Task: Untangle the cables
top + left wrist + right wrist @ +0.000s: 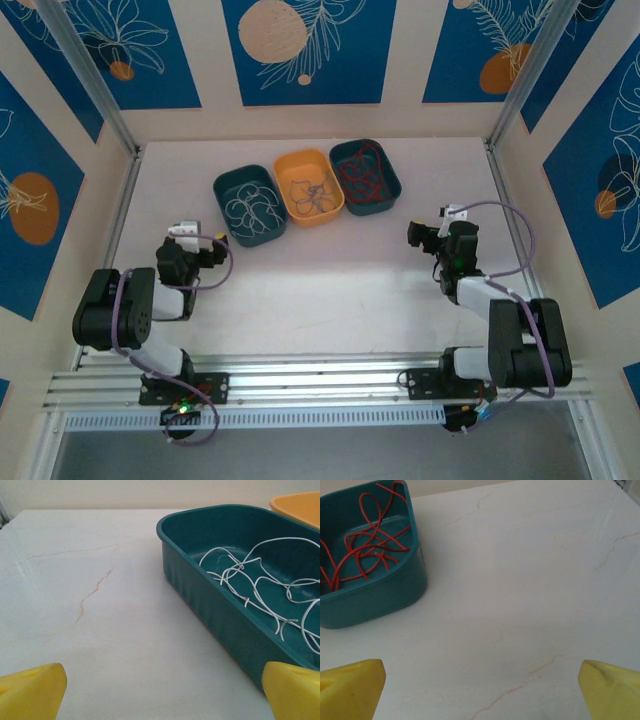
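The cables lie sorted by colour in three trays at the back of the table. White cables (250,208) (260,580) curl inside the left teal tray (219,190) (210,600). Blue-grey cables (310,192) sit in the orange tray (300,155) (300,507). Red cables (362,178) (365,545) loop in the right teal tray (375,211) (375,600). My left gripper (215,252) (165,690) hovers open over bare table just left of the white-cable tray. The right gripper (415,235) (480,680) stands open over bare table, to the right of and nearer than the red-cable tray. Neither holds anything.
The three trays stand side by side in a slight arc. The white marble-look tabletop (320,280) is walled in by blue patterned panels. An aluminium rail (320,385) carrying both arm bases runs along the near edge.
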### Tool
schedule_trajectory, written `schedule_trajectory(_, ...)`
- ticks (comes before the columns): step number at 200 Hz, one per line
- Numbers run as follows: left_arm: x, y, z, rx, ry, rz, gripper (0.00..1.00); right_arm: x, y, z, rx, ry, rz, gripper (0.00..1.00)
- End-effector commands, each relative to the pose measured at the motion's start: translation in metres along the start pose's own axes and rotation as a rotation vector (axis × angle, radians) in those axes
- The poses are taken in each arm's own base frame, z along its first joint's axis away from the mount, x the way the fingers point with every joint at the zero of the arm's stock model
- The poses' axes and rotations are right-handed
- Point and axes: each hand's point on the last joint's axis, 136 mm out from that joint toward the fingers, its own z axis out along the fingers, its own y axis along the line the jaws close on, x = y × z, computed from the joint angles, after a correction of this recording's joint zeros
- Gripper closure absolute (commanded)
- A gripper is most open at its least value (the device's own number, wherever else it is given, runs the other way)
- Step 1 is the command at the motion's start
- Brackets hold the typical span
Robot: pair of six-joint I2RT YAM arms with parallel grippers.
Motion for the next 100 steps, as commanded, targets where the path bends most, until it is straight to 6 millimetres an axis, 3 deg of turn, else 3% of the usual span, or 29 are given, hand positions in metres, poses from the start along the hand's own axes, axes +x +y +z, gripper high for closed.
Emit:
schedule_trajectory(1, -0.016, -0.003, 0.002, 0.022, -0.053, -0.002, 0.00, -0.019, 0.012, 0.004, -0.095, -0.069, -0.004, 0.01)
schedule_trajectory(47, -0.016, -0.006, 0.004, 0.037, -0.043, 0.005, 0.00, 0.001, 0.026, 0.022, -0.182, -0.063, -0.027, 0.01)
schedule_trajectory(100, -0.015, -0.007, 0.004, 0.044, -0.042, 0.007, 0.00, 0.001, 0.029, 0.025, -0.172, -0.049, -0.050, 0.01)
